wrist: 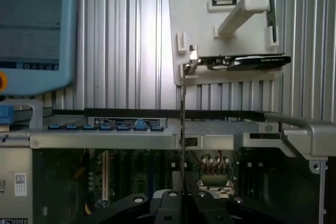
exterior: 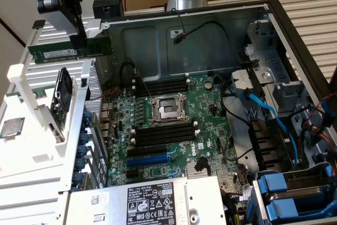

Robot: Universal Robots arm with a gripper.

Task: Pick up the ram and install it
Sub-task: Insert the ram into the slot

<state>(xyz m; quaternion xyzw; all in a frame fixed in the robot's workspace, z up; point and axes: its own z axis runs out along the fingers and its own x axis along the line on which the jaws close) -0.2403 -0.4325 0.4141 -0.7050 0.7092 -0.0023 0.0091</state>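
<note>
The gripper (exterior: 79, 39) hangs at the far left of the exterior view, above the left wall of the open computer case (exterior: 274, 30); its black fingers are pinched on the ram (exterior: 68, 51), which it holds clear of everything, level and lengthwise; the stick is long, narrow and flat, a green board with a white label along its face and a darker stretch toward the right end; in the wrist view the ram (wrist: 183, 124) is seen edge-on, a thin dark strip running away from the fingers (wrist: 168, 205), which press on it from both sides.

Below the stick, on the white tray (exterior: 31, 156) at the left, a black card (exterior: 62, 96) stands on edge in a holder, and a square silver processor (exterior: 11, 127) lies flat nearer the left edge; inside the case, the green motherboard (exterior: 210, 125) lies flat, with a square socket (exterior: 167, 109) at its middle; black memory slots (exterior: 163, 85) run in rows on the far side of the socket, and more lie on its near side; a grey power supply (exterior: 152, 201) with a black label sits at the near edge.
</note>
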